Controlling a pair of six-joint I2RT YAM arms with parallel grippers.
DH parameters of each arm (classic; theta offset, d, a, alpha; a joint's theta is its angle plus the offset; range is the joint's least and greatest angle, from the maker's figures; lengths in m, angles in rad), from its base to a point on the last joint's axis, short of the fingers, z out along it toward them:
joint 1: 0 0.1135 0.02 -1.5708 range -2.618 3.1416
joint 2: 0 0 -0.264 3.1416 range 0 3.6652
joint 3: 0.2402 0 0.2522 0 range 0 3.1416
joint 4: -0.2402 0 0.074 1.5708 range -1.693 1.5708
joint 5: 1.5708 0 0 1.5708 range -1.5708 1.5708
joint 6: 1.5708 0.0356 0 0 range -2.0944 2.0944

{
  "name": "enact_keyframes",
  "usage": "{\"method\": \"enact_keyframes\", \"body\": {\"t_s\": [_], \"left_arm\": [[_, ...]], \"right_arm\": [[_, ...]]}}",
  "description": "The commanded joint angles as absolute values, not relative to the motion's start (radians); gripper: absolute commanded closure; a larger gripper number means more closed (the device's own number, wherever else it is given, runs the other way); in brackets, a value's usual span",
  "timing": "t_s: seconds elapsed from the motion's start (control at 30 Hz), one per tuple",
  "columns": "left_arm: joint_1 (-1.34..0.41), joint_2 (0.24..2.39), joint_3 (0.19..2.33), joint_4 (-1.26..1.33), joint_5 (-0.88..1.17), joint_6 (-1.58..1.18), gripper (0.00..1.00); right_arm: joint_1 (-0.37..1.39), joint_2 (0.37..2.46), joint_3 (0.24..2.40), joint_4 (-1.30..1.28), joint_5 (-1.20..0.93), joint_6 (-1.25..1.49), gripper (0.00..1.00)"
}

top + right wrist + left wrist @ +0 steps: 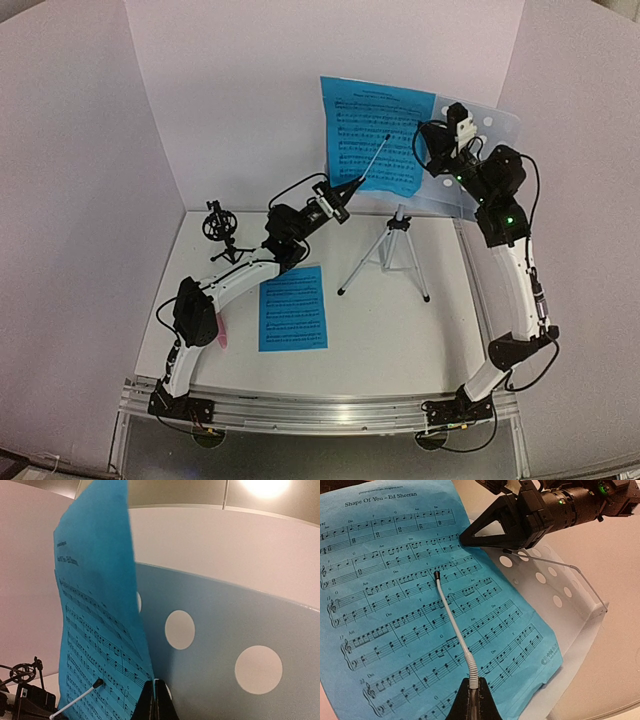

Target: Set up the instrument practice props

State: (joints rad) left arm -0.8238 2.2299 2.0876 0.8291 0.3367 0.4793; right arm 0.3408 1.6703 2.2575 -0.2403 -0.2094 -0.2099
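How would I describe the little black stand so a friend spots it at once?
On the white table, look to the far left corner by the back wall. The little black stand sits there, three short legs with a ring on top. Unlike the silver tripod, it is dark and much shorter.

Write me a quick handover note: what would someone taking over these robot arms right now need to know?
Left gripper: shut on a thin white stick, its tip at the page on the stand.
Right gripper: shut on that page's right edge.
Done: stand up on its tripod, one page on it.
Elsewhere: second page flat on the table; mic holder back left, empty; pink microphone partly hidden under the left arm.
Left to do, likely: second page onto the stand, microphone into the holder.
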Motion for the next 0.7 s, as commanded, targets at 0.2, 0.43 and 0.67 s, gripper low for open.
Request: {"method": "enact_keyframes", "body": {"t_s": [0.2, 0.43, 0.67], "left_arm": [[-0.810, 2.200, 2.080, 0.792, 0.364, 0.520, 1.00], [-0.810, 2.202, 2.082, 0.793, 0.353, 0.522, 1.00], [-0.810, 2.204, 2.085, 0.794, 0.353, 0.522, 1.00]], "right_arm": [[0.336, 1.672, 2.226, -0.160, -0.211, -0.180, 1.00], [0.336, 1.641, 2.133, -0.047, -0.138, -0.105, 1.00], [0.338, 1.634, 2.103, 0.001, -0.114, -0.060, 1.00]]}}
